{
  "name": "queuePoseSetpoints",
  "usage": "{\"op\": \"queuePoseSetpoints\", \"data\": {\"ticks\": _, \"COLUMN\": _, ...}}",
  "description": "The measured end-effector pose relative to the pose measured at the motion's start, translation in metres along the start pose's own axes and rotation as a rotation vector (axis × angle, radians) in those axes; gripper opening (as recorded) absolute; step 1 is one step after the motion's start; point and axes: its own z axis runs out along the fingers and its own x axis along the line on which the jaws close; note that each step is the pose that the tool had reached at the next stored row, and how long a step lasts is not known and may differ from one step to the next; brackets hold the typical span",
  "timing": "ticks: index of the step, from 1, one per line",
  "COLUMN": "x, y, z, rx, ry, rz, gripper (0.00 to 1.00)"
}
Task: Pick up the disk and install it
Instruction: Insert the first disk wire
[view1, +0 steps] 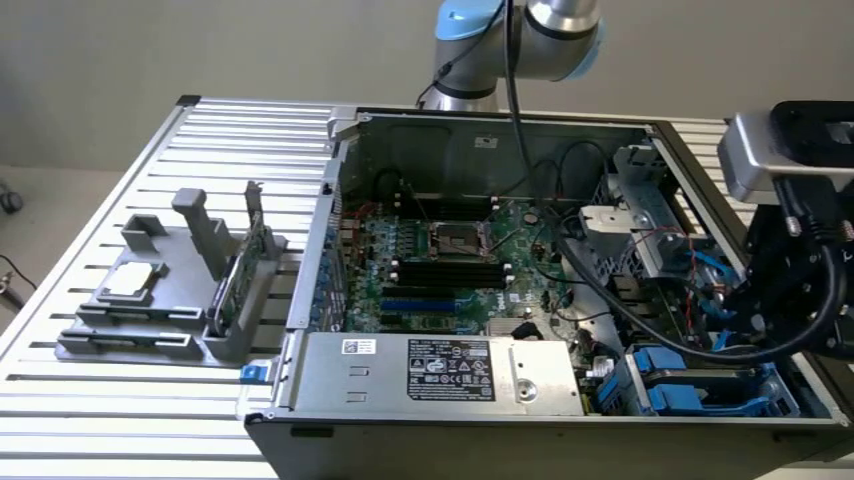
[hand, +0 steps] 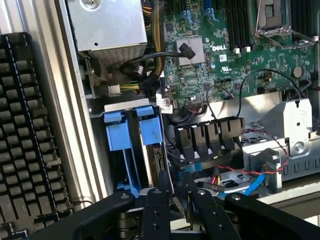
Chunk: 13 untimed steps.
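The disk (hand: 156, 167) stands edge-on in the drive bay at the open computer case's front corner. Its dark connector end faces me under a bright blue tab (hand: 150, 131). A second blue-railed carrier (hand: 120, 137) sits beside it. The same blue rails (view1: 674, 390) show in the exterior view, low on its right. My gripper (hand: 181, 196) hovers just off the bay, its black fingers (hand: 158, 212) a small gap apart. In the exterior view the arm's wrist (view1: 794, 260) hangs over the case's right side.
A row of black cable plugs (hand: 210, 136) and loose red and blue wires lie close by the gripper. The power supply (view1: 441, 368) fills the case's front. A grey holder (view1: 160, 300) with a small silver chip (view1: 134, 280) and a green card (view1: 247, 265) stands on the slatted table.
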Motion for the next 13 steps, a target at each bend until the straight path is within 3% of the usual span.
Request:
{"op": "queuePoseSetpoints", "data": {"ticks": 5, "x": 0.0000, "y": 0.0000, "z": 0.0000, "rx": 0.0129, "ry": 0.0048, "rz": 0.086, "gripper": 0.25}}
{"op": "queuePoseSetpoints", "data": {"ticks": 8, "x": 0.0000, "y": 0.0000, "z": 0.0000, "rx": 0.0112, "ry": 0.0094, "rz": 0.128, "gripper": 0.25}}
{"op": "queuePoseSetpoints", "data": {"ticks": 9, "x": 0.0000, "y": 0.0000, "z": 0.0000, "rx": 0.0070, "ry": 0.0119, "rz": 0.139, "gripper": 0.25}}
{"op": "queuePoseSetpoints", "data": {"ticks": 11, "x": 0.0000, "y": 0.0001, "z": 0.0000, "rx": -0.0074, "ry": 0.0181, "rz": 0.161, "gripper": 0.25}}
{"op": "queuePoseSetpoints", "data": {"ticks": 13, "x": 0.0000, "y": 0.0000, "z": 0.0002, "rx": -0.0318, "ry": 0.0263, "rz": 0.179, "gripper": 0.25}}
